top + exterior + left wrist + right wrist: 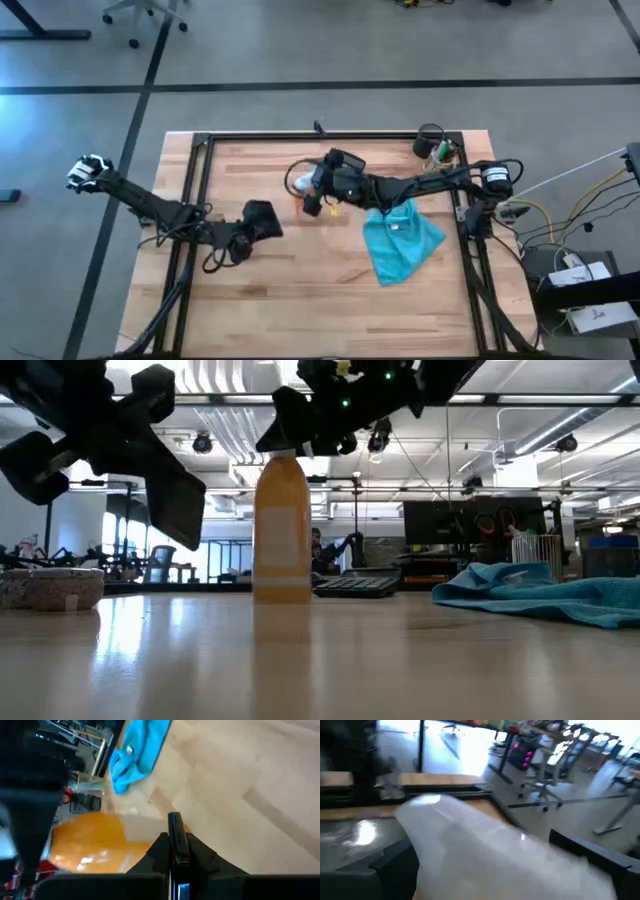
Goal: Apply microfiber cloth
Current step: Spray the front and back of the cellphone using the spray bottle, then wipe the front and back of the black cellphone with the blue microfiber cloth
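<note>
The table (300, 290) is carrying the cloth (400, 245) right of centre in the high view, long axis running down-left. Your right gripper (325, 190), grasping an orange bottle (282, 530), is sitting just up-left of it, nearer than the open left gripper (262, 222).

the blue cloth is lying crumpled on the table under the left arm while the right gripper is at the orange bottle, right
Not quite: the microfiber cloth lies crumpled on the table beneath the right arm, not the left. The high view shows it on the right side of the table, with the left gripper well away from it. The rest holds: the right gripper is at the orange bottle.
</note>
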Controlling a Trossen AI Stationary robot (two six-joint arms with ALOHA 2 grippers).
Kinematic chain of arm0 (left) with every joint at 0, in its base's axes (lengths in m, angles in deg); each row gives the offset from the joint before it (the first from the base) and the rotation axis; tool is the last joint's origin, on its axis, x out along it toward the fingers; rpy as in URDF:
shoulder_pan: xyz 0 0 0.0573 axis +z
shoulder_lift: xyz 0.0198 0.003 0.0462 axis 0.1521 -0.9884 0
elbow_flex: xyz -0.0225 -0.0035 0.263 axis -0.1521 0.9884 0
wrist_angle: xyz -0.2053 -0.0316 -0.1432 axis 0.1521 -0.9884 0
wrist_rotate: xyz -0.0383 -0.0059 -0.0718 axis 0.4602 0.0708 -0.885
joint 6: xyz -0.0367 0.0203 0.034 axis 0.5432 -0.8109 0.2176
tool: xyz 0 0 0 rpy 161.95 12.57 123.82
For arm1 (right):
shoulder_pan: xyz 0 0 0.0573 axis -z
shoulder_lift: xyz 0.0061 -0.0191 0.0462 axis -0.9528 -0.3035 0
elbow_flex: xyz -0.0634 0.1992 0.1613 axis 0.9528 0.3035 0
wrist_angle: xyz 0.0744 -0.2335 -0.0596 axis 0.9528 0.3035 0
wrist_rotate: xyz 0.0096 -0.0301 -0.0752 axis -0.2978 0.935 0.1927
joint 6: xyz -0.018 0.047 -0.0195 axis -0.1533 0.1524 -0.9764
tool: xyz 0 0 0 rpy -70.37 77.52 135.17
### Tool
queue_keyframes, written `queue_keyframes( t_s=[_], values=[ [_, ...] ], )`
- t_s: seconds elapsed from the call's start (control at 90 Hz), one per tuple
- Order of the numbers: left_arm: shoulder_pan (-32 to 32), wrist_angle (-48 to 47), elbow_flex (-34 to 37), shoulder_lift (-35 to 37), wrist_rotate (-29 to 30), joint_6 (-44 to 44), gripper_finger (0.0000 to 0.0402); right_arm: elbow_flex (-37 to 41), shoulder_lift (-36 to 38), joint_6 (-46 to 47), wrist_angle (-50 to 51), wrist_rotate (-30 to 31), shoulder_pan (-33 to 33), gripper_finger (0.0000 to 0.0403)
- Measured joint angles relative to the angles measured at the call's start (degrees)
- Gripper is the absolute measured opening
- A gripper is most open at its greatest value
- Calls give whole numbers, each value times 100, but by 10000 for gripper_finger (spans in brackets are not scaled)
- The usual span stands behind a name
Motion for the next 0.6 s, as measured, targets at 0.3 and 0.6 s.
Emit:
queue_keyframes(
  t_s=[0.3,0.6],
  values=[
    [0,424,0,-17,-754,753,11,-5,33,-554,-228,32,301,385],
    [2,1063,0,-22,-1244,1640,11,-5,689,-1350,-65,568,-42,385]
  ],
)
